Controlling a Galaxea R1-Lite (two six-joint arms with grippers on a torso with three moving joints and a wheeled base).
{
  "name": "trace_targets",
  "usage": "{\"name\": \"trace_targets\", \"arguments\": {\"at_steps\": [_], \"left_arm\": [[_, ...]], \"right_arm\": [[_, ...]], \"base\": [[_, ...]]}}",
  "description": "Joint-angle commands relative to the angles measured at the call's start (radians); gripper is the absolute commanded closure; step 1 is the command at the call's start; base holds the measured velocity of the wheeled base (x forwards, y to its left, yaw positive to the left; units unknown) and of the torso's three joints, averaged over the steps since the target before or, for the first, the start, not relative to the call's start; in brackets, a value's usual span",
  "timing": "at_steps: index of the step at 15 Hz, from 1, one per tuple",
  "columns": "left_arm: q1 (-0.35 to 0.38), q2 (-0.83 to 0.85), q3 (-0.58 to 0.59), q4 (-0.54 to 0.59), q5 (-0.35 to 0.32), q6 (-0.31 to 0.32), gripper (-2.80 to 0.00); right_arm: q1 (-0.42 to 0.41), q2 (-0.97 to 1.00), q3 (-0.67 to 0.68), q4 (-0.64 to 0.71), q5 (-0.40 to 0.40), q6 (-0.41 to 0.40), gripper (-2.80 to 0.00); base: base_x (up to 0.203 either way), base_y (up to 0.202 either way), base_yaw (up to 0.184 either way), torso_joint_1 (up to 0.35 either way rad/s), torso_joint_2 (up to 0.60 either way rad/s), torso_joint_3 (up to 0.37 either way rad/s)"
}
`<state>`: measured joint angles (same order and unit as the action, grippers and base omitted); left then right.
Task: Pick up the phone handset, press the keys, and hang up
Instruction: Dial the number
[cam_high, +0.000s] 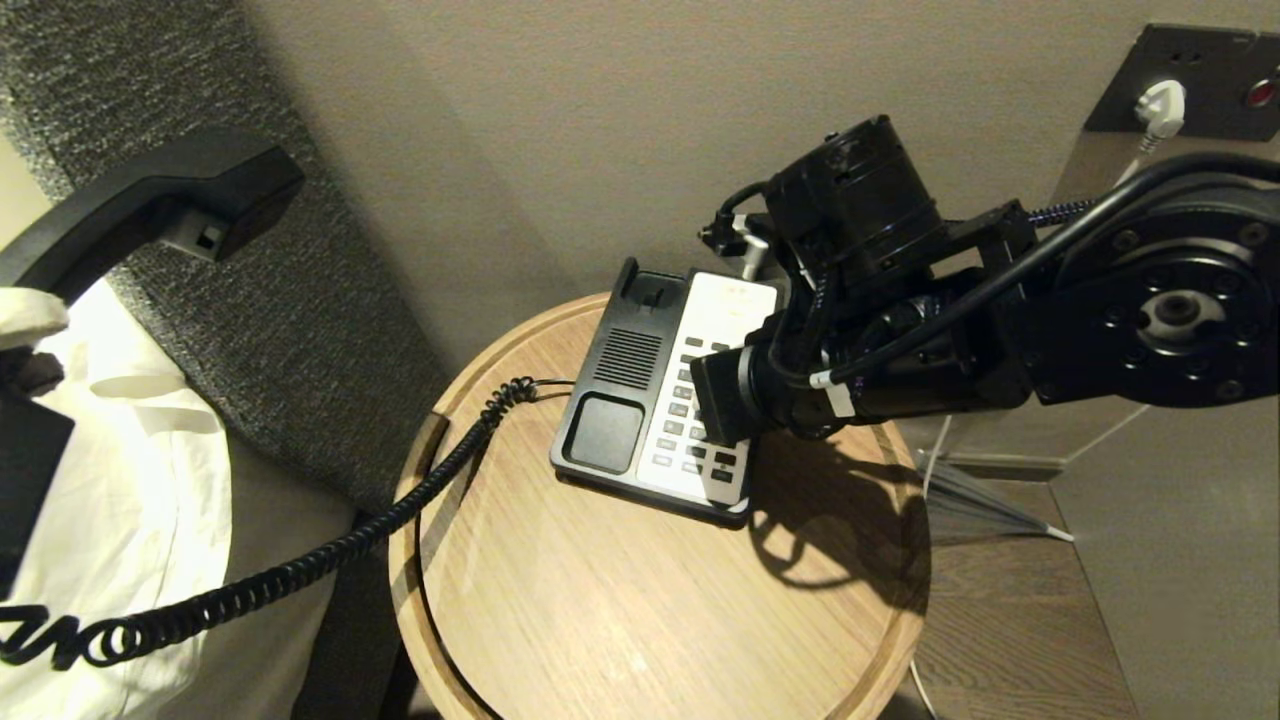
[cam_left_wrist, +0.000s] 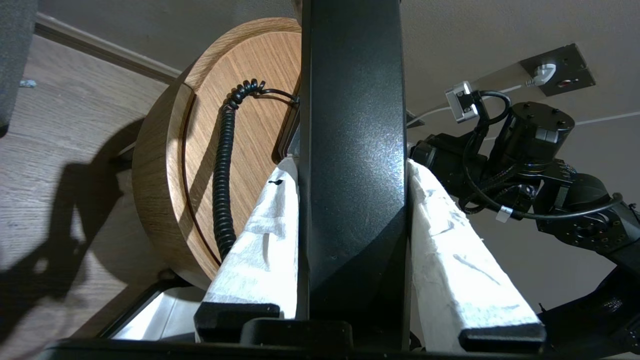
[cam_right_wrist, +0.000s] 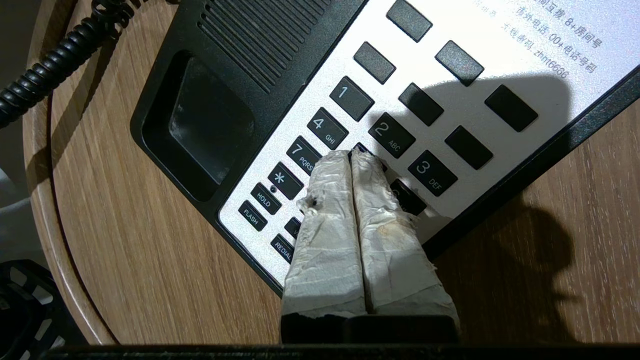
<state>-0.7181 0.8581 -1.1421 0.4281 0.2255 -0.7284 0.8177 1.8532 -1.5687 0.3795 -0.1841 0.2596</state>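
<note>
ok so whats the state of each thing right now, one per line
phone handset: off its cradle, held up in the left gripper
coiled cord: stretched from base off the table edge
phone base: flat on the round table, cradle empty
right gripper: jaws shut, tips at the keypad beside the 4 key
wall plug: plugged in

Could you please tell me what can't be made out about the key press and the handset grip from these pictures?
- Key under the right gripper: right wrist view, the fingertips cover its label; contact cannot be told.
- Keypad of the phone base: head view, the right arm hides part of it.
- Left gripper on the handset: head view, cut off at the left edge.
</note>
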Motion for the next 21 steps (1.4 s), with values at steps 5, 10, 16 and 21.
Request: {"name": "trace_targets", "arguments": {"at_steps": [5, 10, 16, 21], "left_arm": [[0.000, -0.016, 0.022, 0.003, 0.001, -0.005, 0.00], [0.000, -0.034, 0.058, 0.003, 0.001, -0.005, 0.00], [0.000, -0.042, 0.067, 0.003, 0.001, -0.005, 0.00], [0.000, -0.044, 0.068, 0.003, 0.001, -0.005, 0.00]], "right_arm": [[0.001, -0.018, -0.013, 0.016, -0.002, 0.003, 0.00], [0.005, -0.035, 0.000, 0.025, -0.002, 0.001, 0.00], [0.018, -0.028, 0.001, 0.029, -0.002, 0.003, 0.00], [0.018, -0.020, 0.003, 0.028, -0.002, 0.004, 0.00]], "base": [[0.000, 0.000, 0.000, 0.000, 0.00, 0.000], [0.000, 0.000, 0.000, 0.000, 0.00, 0.000], [0.000, 0.000, 0.000, 0.000, 0.00, 0.000], [0.000, 0.000, 0.000, 0.000, 0.00, 0.000]]}}
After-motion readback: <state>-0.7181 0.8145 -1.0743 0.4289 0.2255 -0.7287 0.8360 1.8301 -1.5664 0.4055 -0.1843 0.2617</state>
